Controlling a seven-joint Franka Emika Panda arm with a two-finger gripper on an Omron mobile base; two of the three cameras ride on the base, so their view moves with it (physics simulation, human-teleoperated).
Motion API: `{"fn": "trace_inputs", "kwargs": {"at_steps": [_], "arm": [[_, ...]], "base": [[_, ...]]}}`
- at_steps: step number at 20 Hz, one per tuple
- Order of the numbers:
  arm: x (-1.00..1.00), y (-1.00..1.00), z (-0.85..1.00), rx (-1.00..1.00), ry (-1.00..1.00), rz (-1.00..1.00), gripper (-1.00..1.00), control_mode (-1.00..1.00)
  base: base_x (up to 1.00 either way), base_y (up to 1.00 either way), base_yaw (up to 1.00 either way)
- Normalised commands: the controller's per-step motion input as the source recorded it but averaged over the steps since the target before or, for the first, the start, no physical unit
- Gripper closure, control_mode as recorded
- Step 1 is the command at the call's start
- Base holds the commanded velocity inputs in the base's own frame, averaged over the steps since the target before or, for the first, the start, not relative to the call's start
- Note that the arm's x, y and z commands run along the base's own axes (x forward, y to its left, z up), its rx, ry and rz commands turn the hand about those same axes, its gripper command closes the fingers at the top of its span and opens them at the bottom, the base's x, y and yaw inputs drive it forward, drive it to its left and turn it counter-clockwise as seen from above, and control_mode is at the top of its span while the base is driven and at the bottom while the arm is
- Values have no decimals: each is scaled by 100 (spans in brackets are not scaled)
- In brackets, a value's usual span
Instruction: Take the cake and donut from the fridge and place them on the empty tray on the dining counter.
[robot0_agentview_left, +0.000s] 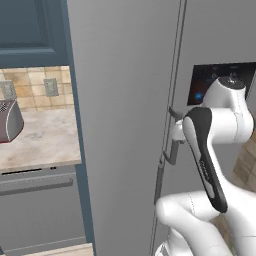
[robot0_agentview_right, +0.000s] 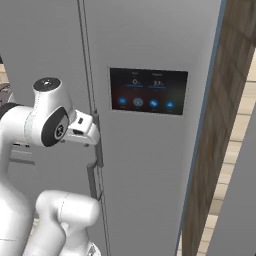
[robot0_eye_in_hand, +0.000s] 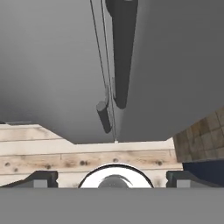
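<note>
The grey fridge (robot0_agentview_left: 125, 100) (robot0_agentview_right: 150, 175) (robot0_eye_in_hand: 52, 65) stands right in front of me, and both of its doors look shut. Two long dark handles run beside the centre seam, one (robot0_eye_in_hand: 122, 52) on the panel door and a shorter one (robot0_eye_in_hand: 104, 116) on the other door. My gripper (robot0_agentview_left: 173, 131) (robot0_agentview_right: 94, 131) (robot0_eye_in_hand: 111, 178) sits at the seam by these handles, open, its fingertips (robot0_eye_in_hand: 43, 178) spread wide with nothing clamped between them. The cake and the donut are hidden behind the doors. The empty tray and the dining counter are out of view.
A black panel with blue lights (robot0_agentview_right: 148, 91) (robot0_agentview_left: 215, 80) is on the right door. Left of the fridge are a beige worktop (robot0_agentview_left: 45, 140) with a toaster (robot0_agentview_left: 7, 120), and dark blue cabinets (robot0_agentview_left: 30, 25). A brown tiled wall (robot0_agentview_right: 220, 125) flanks the right. Wooden floor (robot0_eye_in_hand: 87, 153) lies below.
</note>
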Motion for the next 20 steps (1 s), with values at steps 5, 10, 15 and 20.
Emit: {"fn": "trace_inputs", "kwargs": {"at_steps": [5, 10, 15, 20], "arm": [[-26, -6, -1, 0, 0, -1, -100, -100], [0, 0, 0, 0, 0, 0, -100, 100], [0, 0, 0, 0, 0, 0, -100, 100], [0, 0, 0, 0, 0, 0, -100, 100]], "base": [[0, 0, 0], [0, 0, 0], [-33, 0, 0], [-62, 0, 0]]}}
